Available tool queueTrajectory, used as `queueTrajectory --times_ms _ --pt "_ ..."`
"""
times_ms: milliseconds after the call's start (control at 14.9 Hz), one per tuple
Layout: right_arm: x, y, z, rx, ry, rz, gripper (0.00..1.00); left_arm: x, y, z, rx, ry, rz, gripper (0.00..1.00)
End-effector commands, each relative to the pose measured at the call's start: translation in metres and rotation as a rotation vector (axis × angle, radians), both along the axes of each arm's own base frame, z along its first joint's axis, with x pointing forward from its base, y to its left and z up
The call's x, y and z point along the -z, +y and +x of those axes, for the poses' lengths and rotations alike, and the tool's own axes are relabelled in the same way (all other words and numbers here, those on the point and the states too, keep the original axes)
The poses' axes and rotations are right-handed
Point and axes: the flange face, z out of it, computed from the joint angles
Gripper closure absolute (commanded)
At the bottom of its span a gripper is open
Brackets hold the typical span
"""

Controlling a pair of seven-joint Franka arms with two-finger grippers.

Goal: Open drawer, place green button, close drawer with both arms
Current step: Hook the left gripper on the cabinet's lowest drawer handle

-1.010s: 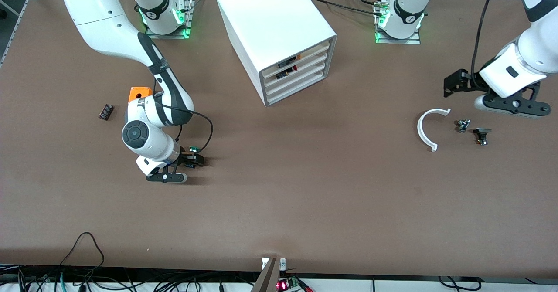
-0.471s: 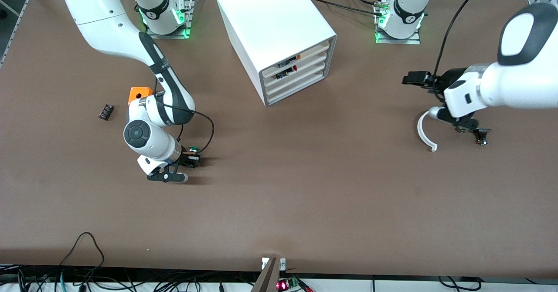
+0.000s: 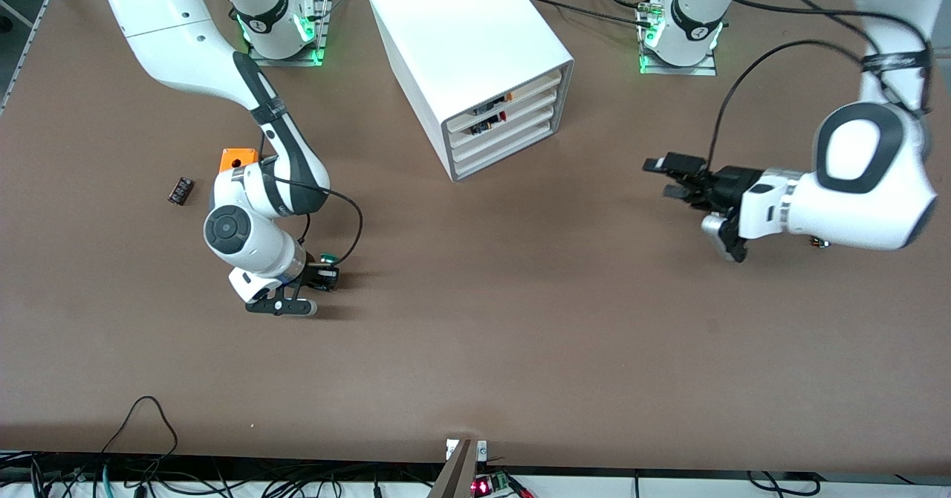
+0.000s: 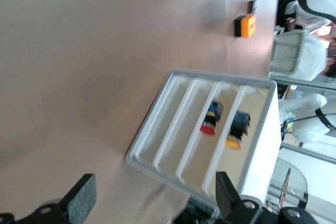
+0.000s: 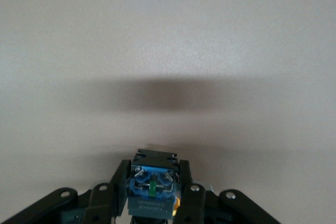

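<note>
Swinging in from the table's end, the left gripper [image 3: 666, 176] now hovers facing the cabinet [image 3: 475, 59], fingers [image 4: 79, 200] spread, drawer [image 3: 504, 139] shut. Right gripper [image 3: 321, 273] has barely shifted: its fingers [image 5: 191, 195] clamp the button [image 5: 152, 188] between them, long axis level, blue base pointing outward past the fingertips.

Brown table [image 3: 520, 319], white cabinet [image 3: 461, 44], orange cube [image 3: 238, 160], black part [image 3: 180, 190]

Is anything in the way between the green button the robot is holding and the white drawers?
Nothing visible on the table stands between them. The right gripper holds the button, and bare table runs to the cabinet. But the drawer is shut, and the left gripper is open in front of it.
</note>
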Motion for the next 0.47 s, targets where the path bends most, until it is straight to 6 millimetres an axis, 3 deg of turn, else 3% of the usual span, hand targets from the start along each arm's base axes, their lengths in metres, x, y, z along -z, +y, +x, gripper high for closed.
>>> queueTrajectory --times_ms 0,202,404 --pt "-0.046 -0.001 0.013 0.001 0.029 0.000 1.00 0.045 -0.036 -0.034 -0.030 -0.050 -0.092 0.00" --pt "-0.086 -0.002 0.016 0.033 0.040 0.000 1.00 0.096 -0.061 -0.072 -0.091 -0.057 -0.191 0.00" --pt "-0.123 -0.004 0.011 0.036 0.059 -0.006 1.00 0.134 -0.088 -0.115 -0.142 -0.061 -0.265 0.00"
